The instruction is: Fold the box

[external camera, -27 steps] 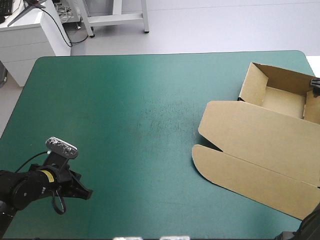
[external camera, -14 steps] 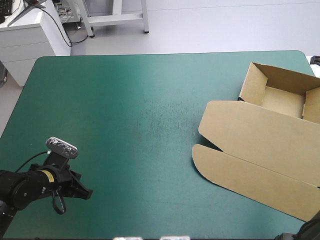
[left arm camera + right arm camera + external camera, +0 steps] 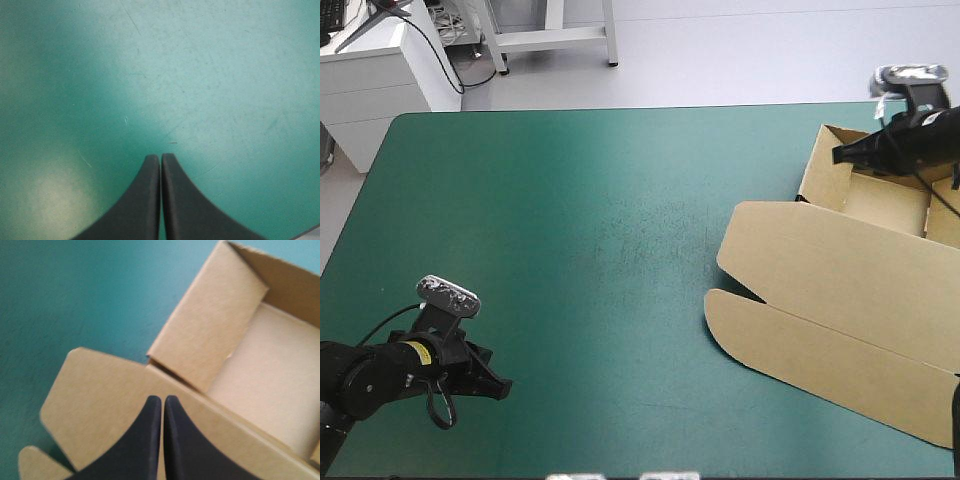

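Swung in from the right, my right gripper (image 3: pixel 839 153) hovers over the tray of the box (image 3: pixel 830 290) at the table (image 3: pixel 570 220) far right, fingers pressed together and empty, probably to push a wall, while my left gripper (image 3: pixel 499 384) idles, likewise pressed together.

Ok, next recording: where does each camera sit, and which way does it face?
High view: above and behind the robot, facing forward and down on the teal-green table; shows both arms, left tool near-left, right tool over the box.
Left wrist view: above the left wrist, looking along its shut tool at bare table.
Right wrist view: above the right wrist, looking along its shut tool at the box's tray and flat lid.
Shared: high and right wrist views both show the box.
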Available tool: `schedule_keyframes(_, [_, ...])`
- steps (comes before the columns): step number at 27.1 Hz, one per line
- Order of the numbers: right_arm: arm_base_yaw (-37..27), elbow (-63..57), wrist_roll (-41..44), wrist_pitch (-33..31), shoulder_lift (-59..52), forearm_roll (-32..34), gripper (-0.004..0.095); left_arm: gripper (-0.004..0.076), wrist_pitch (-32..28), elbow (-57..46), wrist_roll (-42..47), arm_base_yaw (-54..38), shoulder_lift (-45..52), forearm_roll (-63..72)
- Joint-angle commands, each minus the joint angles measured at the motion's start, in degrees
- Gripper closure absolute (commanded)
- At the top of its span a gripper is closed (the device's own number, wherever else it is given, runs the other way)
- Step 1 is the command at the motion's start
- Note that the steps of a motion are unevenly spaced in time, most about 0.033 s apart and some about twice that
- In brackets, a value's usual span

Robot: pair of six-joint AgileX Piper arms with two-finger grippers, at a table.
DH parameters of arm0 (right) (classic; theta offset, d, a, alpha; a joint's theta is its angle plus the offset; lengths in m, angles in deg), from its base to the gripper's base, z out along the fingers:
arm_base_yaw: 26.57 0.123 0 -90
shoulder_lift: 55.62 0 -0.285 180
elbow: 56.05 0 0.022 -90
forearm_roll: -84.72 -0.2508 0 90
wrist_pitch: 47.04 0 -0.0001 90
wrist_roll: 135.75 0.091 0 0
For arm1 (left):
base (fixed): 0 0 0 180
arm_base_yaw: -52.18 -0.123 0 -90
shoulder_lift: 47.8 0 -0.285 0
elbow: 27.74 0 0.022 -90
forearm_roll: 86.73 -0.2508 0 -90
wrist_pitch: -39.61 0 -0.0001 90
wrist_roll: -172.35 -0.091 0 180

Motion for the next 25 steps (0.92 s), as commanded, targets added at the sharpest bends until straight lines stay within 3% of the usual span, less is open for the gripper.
schedule_keyframes(1, [6.1,-7.6,-1.1,0.8,-7.9,-1.3,0.0908,0.0732,-4.3,1.4,0.2,0.0,1.0,2.0])
schedule_keyframes(5, [12.8,-24.1,-1.9,4.9,-18.9,-1.4,0.0908,0.0732,-5.9,1.1,0.2,0.0,5.1,2.0])
schedule_keyframes(13, [13.7,-46.9,-3.0,9.7,-35.8,-1.9,0.0908,0.0732,-5.3,-3.6,0.2,0.0,11.1,2.0])
schedule_keyframes(25, [13.6,-64.3,-3.1,12.8,-57.5,-1.8,0.0908,0.0732,-3.6,-9.8,-0.8,0.0,17.9,7.0])
